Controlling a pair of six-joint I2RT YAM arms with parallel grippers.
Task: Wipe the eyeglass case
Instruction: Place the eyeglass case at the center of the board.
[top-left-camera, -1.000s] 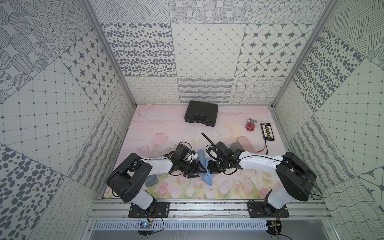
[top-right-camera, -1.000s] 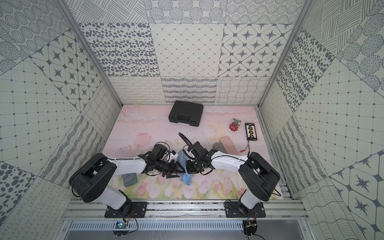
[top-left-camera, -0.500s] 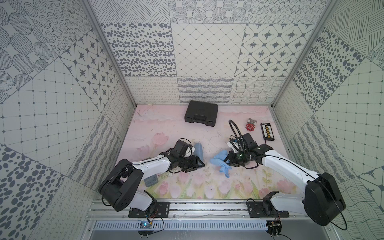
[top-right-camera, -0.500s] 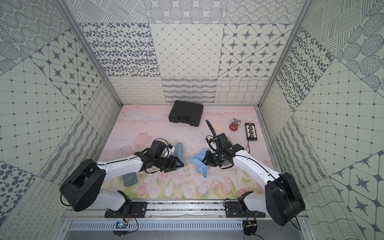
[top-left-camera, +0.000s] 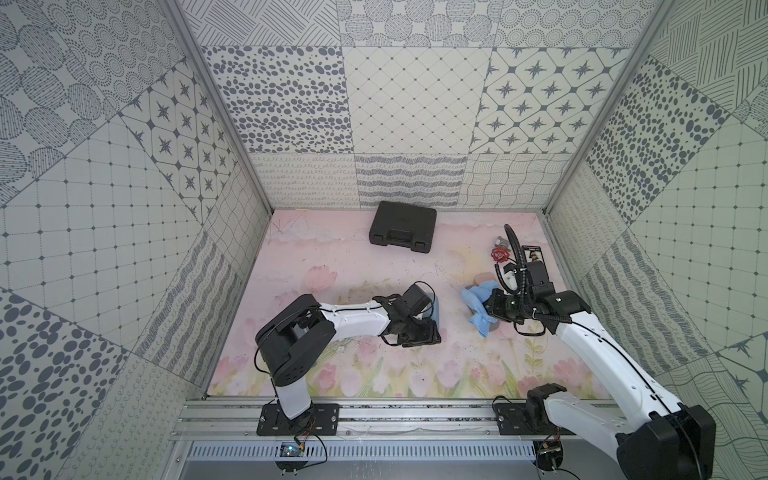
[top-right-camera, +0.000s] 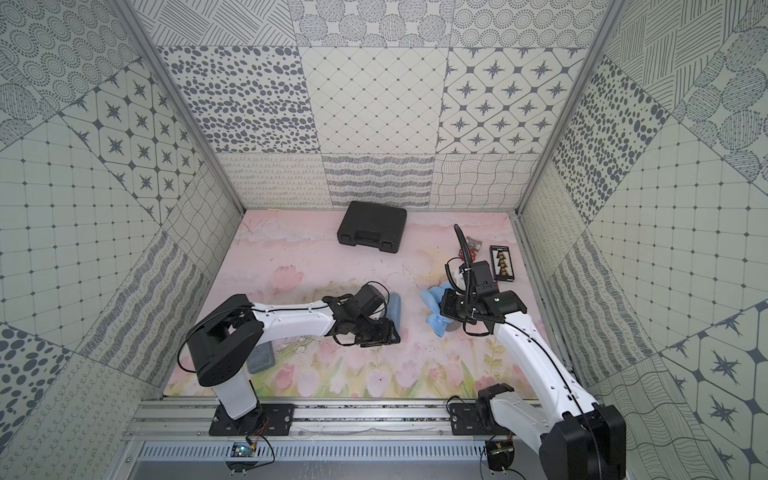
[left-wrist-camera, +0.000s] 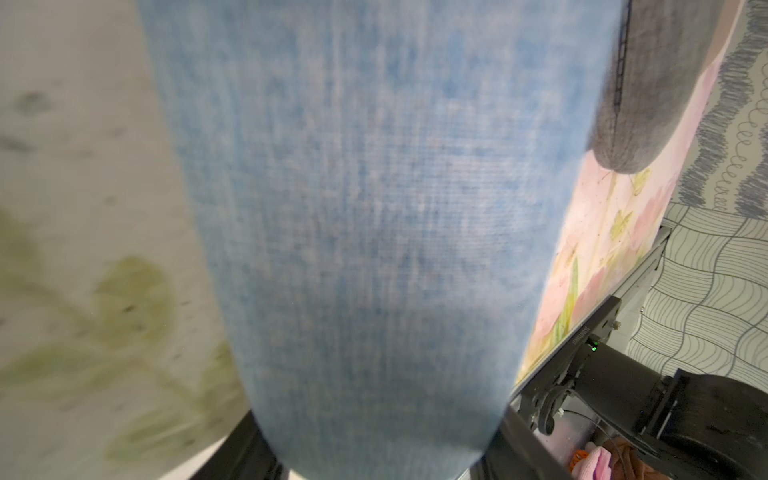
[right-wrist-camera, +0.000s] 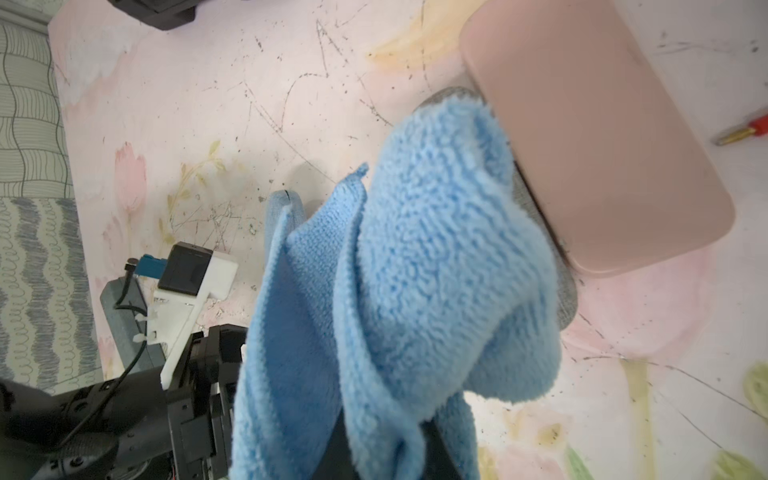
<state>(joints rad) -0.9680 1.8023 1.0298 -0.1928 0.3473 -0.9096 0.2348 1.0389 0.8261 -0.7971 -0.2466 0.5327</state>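
Mat (top-left-camera: 332, 257) printed with pale flowers covers the table. Far back on it lies a black carrying case (top-left-camera: 402, 226). Near the centre, the left gripper (top-left-camera: 430, 332) clamps the near end of the blue eyeglass case (top-left-camera: 437, 309), with a finger (left-wrist-camera: 245, 453) on either side. The case runs from the gripper toward the far side, and I cannot tell whether it touches the mat. To the right, apart from the eyeglass case, the right gripper (top-left-camera: 489, 311) is closed on a light blue cloth (top-left-camera: 478, 297). The cloth is bunched just beside a pink case (right-wrist-camera: 602, 145) and the grey case (right-wrist-camera: 566, 307) under it. Farther right lie a black card (top-right-camera: 501, 262) of small parts and a red valve wheel (top-left-camera: 499, 254). A grey block (top-right-camera: 259, 359) sits by the left arm's base.
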